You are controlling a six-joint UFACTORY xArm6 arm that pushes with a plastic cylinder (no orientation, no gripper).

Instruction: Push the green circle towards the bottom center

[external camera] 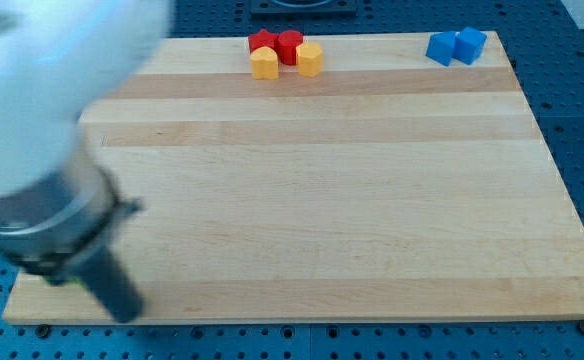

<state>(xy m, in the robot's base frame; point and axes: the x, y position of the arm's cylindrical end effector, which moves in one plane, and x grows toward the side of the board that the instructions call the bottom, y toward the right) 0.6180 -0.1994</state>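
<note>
My arm is a large blurred white and dark shape filling the view's left. Its dark rod slants down to my tip at the bottom left corner of the wooden board. A thin green sliver shows just left of the rod under the arm's dark collar. It may be the green circle, but its shape is hidden by the arm. No other green block shows.
Two red blocks and two yellow blocks cluster at the board's top edge, left of centre. Two blue blocks touch near the top right corner. Blue perforated table surrounds the board.
</note>
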